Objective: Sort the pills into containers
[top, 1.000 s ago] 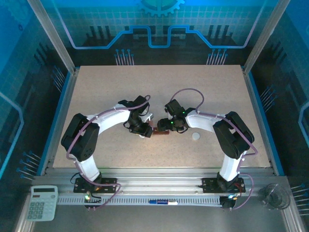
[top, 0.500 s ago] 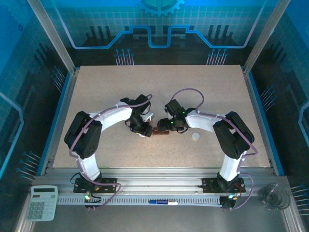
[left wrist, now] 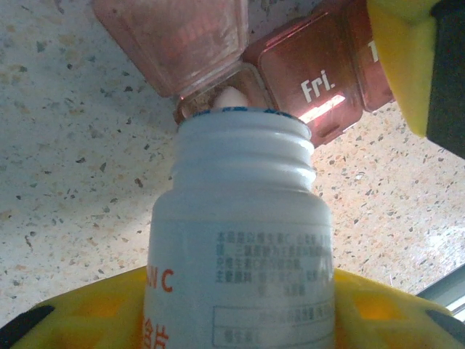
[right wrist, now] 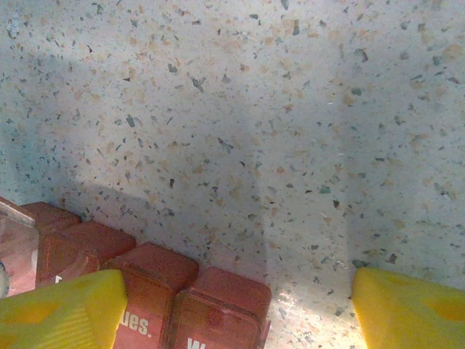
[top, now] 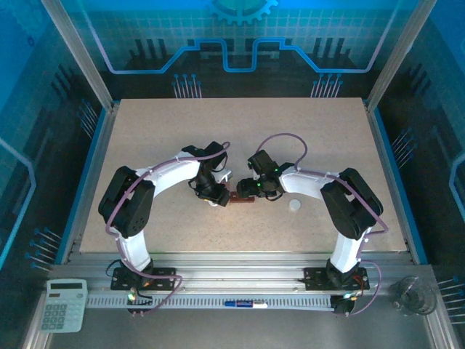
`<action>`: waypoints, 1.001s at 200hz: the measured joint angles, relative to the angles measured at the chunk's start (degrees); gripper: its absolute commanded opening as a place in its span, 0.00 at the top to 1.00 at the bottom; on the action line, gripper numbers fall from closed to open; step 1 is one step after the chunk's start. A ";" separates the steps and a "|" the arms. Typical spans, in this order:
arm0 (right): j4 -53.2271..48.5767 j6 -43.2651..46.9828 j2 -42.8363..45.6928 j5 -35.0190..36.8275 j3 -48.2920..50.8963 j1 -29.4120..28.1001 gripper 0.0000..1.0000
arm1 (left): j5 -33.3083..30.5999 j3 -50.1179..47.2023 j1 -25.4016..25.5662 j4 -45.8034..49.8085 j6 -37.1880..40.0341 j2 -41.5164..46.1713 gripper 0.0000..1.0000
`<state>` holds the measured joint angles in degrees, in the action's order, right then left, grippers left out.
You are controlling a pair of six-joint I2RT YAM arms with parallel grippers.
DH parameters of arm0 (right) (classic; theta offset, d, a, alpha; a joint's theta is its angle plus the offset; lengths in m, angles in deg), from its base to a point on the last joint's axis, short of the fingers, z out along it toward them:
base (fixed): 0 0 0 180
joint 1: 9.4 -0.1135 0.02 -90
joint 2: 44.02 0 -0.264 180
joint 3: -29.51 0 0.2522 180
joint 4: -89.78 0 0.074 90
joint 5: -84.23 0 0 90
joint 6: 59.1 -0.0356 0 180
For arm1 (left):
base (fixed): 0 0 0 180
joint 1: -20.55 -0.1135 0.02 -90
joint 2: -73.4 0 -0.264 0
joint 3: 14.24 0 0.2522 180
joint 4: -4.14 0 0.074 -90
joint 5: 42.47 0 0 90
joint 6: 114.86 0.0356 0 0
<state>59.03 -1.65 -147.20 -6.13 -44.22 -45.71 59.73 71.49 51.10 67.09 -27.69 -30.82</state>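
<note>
At counter [top: 145,145] centre, containers strip [left wrist: 320,87] lies flat, end lid [left wrist: 174,36] up. Left fingers [left wrist: 102,309] clamp tilted white bottle [left wrist: 247,218], 1 pill [left wrist: 231,98] at mouth. Right fingers [right wrist: 62,305] wide, 1 over strip. Risk: steeper tilt dumps several pills; strip skids, pill misses compartment.
</note>
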 measured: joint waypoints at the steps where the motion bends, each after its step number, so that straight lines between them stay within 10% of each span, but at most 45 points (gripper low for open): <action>1: 0.00 0.00 0.00 0.00 0.00 0.00 0.18 | 0.00 0.00 0.00 0.02 0.02 0.00 1.00; 200: 0.63 -0.90 0.09 0.11 0.35 -0.02 0.18 | 0.79 -1.70 0.04 -3.19 -0.04 0.02 1.00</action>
<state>59.66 -2.55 -147.11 -6.02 -43.87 -45.74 60.52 69.78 51.14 63.90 -27.74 -30.80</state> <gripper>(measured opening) 0.823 0.462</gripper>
